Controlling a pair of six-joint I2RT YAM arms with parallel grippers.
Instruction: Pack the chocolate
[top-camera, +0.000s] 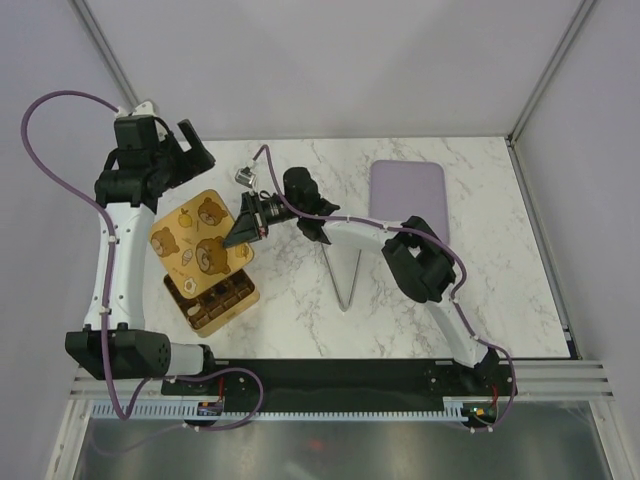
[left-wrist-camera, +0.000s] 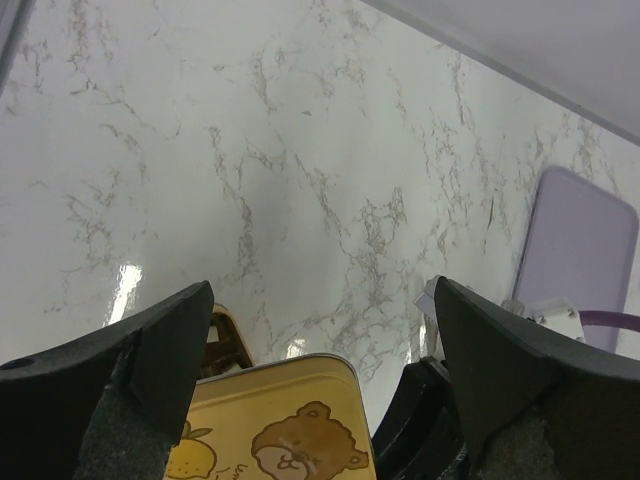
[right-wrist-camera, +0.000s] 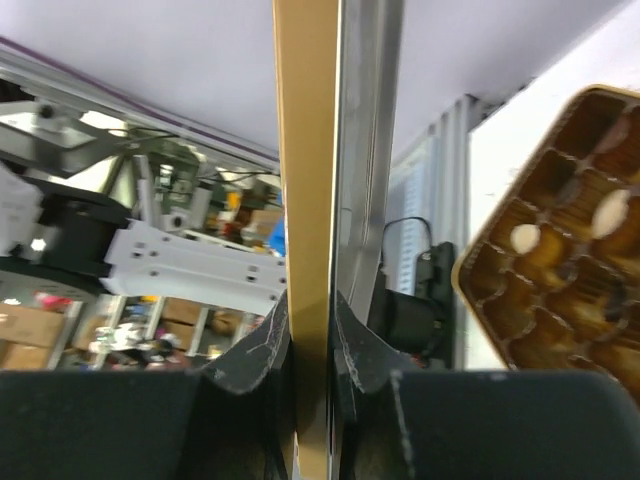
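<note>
**Lid clamped in your right gripper, chocolate showing in the box**

The chocolate (right-wrist-camera: 525, 237) sits in the brown compartments of the gold box (top-camera: 222, 300), at the near left of the table (top-camera: 300, 315). Your right wrist view gives you two cream-white pieces, each in its own cell. You cannot pick out dark pieces against the brown walls.

Over the far part of the box hangs the bear-printed lid (top-camera: 195, 235), so from above only the near rows of cells show, and they are too small to read. Your right gripper (top-camera: 237, 232) is closed tight on the lid's right edge. Its own camera sees the lid edge-on, a gold strip running up between the pads (right-wrist-camera: 365, 350). That strip splits the view, and the box shows to the right of it. The lid hangs above the box and does not rest on it.

Your left gripper (top-camera: 192, 150) hangs over the lid's far end with its jaws spread wide, holding nothing. Its camera catches only a corner of the lid, cut off at the bottom edge.

Further right, a V-shaped metal tool (top-camera: 345, 275) lies on the marble, its far end under your right arm. The lilac tray (top-camera: 407, 195) lies flat at the far right, well apart from the box.
</note>
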